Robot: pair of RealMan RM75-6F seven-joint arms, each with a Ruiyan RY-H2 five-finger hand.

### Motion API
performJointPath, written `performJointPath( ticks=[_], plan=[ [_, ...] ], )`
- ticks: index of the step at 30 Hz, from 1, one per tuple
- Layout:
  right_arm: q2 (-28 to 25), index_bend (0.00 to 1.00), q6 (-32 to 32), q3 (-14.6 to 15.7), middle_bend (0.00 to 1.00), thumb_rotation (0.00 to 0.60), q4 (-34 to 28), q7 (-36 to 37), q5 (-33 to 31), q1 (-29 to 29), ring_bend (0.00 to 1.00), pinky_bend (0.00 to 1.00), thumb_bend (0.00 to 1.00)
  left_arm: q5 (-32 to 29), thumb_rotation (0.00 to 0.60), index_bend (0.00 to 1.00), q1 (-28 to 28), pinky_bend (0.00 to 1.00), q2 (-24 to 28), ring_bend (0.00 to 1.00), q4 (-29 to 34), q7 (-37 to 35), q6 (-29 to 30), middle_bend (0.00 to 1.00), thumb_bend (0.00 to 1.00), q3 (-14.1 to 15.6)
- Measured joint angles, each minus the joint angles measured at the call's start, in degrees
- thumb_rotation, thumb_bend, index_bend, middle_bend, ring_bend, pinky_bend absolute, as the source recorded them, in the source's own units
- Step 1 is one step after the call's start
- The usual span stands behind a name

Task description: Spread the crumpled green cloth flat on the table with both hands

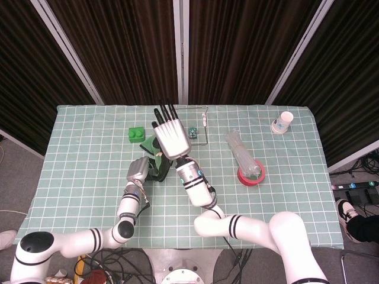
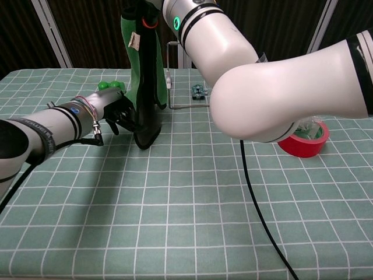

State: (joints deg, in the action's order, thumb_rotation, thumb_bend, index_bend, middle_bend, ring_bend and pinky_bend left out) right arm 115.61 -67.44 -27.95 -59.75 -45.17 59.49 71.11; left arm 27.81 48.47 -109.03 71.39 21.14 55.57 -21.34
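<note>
Right now I have the green cloth point(image 2: 143, 76) hanging upright from my right hand point(image 1: 171, 137), which holds its top edge high above the checkered tabletop point(image 2: 175, 192), fingers pointing away from me. Its lower end touches the tabletop near the green block point(image 1: 137, 134). My left hand point(image 2: 119, 114) grips the cloth's lower part from the side. A red tape roll point(image 2: 302, 137) sits well apart.

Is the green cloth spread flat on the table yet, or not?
Not spread. The green cloth hangs as a narrow vertical strip from the raised right hand; the left hand touches it.
</note>
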Motion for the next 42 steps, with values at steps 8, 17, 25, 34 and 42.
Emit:
performJointPath(
  ticks=[8, 17, 25, 34, 42],
  plan=[
    [-0.74, 0.62, -0.10, 0.61, 0.20, 0.600, -1.08, 0.07, 0.22, -0.76, 0.04, 0.00, 0.44, 2.05, 0.600, 0.76, -0.74, 0.45, -0.76, 0.38, -1.03, -2.00, 0.21, 0.54, 0.45, -0.31],
    [-3.23, 0.62, -1.17, 1.46, 0.19, 0.600, -4.91, 1.86, 1.17, -3.24, 0.04, 0.00, 0.44, 7.48, 0.600, 0.78, -2.93, 0.45, 1.75, 0.38, 0.77, -3.87, 0.40, 0.55, 0.53, 1.09],
    [-9.09, 0.62, -2.63, 2.78, 0.19, 0.600, -14.98, 5.59, 1.93, -8.61, 0.04, 0.00, 0.44, 15.10, 0.600, 0.78, -6.29, 0.45, 9.41, 0.38, 7.86, -5.53, 2.44, 0.55, 0.53, 3.10],
    [-18.31, 0.62, -0.30, 1.85, 0.19, 0.600, -23.95, 13.59, -0.39, -13.85, 0.04, 0.00, 0.43, 21.03, 0.600, 0.78, -8.37, 0.45, 17.29, 0.38, 13.12, -5.83, 5.41, 0.55, 0.53, 3.56],
    [-21.22, 0.62, 6.48, 0.96, 0.18, 0.600, -24.07, 21.17, -2.97, -14.39, 0.02, 0.00, 0.44, 21.06, 0.600, 0.78, -7.63, 0.44, 17.42, 0.38, 8.70, -5.19, 6.54, 0.55, 0.53, 1.99]
  ],
)
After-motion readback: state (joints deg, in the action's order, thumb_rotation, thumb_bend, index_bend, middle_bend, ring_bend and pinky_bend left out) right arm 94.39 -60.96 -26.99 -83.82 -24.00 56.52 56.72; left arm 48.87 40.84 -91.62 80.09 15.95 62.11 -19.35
